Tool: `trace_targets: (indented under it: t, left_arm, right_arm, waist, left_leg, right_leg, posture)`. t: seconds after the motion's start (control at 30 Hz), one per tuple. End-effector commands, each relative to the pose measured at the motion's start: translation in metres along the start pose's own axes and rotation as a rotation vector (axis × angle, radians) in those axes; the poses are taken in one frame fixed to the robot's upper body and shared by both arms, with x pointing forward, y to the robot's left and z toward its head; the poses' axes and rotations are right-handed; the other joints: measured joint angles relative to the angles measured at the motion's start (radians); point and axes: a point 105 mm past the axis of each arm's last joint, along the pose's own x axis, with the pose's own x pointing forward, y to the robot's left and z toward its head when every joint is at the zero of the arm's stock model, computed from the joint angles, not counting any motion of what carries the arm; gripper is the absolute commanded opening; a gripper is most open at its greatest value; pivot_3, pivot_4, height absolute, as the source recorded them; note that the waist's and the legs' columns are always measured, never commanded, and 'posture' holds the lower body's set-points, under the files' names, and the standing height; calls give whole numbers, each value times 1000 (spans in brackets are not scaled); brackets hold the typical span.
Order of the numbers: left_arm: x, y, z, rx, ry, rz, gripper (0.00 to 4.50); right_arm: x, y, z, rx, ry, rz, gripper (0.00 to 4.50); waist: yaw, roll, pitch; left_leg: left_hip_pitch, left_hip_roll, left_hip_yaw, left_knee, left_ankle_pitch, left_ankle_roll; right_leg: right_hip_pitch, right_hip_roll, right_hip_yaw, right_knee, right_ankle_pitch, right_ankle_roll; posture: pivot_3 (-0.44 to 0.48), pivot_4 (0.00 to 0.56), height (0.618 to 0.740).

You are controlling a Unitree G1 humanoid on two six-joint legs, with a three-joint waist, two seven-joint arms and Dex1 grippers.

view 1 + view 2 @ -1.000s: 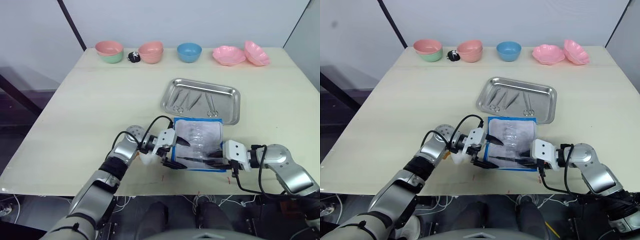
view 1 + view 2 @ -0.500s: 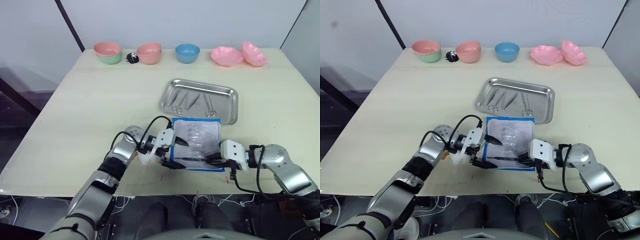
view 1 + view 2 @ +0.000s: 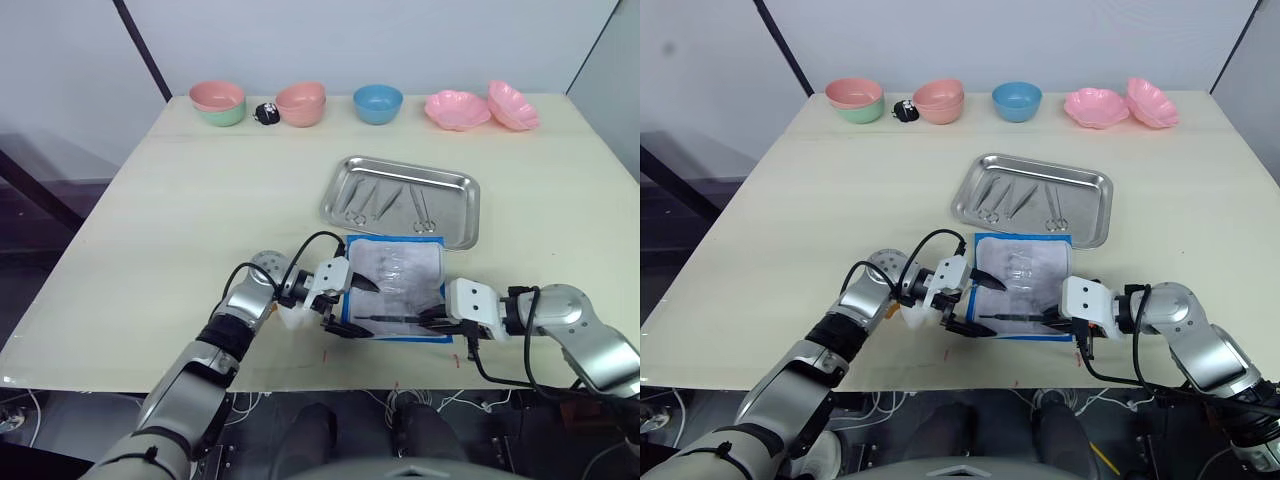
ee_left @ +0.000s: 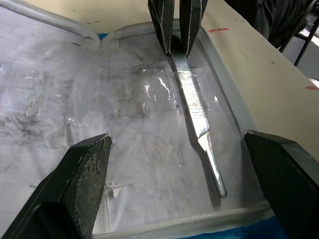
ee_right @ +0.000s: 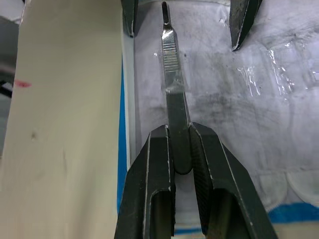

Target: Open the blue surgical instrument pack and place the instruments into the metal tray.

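Steel is already in the right tool (image 5: 180, 149), whose fingers are clenched on the end of a flat scalpel-type handle (image 5: 172, 79) that lies partly under a clear pocket strap of the open blue surgical instrument pack (image 3: 395, 287). If the strap grips the handle, a pull could drag the whole pack to the right. The left tool (image 3: 340, 300), spread wide and released over the pack's left border, seems placed to pin it. Beyond the pack sits the metal tray (image 3: 465, 215), just beside its far edge, with three instruments (image 3: 385, 203) inside and bare room between them; bowls (image 3: 300, 103) stand well away.
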Motion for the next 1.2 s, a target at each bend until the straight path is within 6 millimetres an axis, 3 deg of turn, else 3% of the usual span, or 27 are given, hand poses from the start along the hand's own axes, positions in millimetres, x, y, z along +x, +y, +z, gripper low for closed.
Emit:
trace_targets:
  t: [0.03,0.33,0.77,1.2]
  left_arm:
    - [-4,-24,-59,-226,167,-7,4500]
    - [-4,-26,-60,-231,166,-8,4500]
    - [-3,-27,-60,-234,163,-7,4500]
    - [-3,-27,-61,-234,166,-10,4500]
  right_arm:
    - [-12,-10,19,-103,8,-35,30]
    - [-19,-13,23,-177,83,-19,30]
    - [-36,-13,12,-185,138,-29,30]
    - [-68,-14,-2,-155,151,-87,30]
  waist:
    - [0,1,1]
    - [1,1,3]
    - [1,1,3]
    - [2,1,3]
  left_leg:
    - [0,0,0,0,0,0]
    - [0,0,0,0,0,0]
    - [-1,0,0,0,0,0]
    - [-1,0,0,0,0,0]
  right_leg:
    - [0,0,0,0,0,0]
    - [0,-1,0,0,0,0]
    - [0,-1,0,-1,0,0]
    - [0,-2,0,-1,0,0]
  posture:
    - [0,150,740]
    - [0,150,740]
    - [0,150,740]
    - [0,150,740]
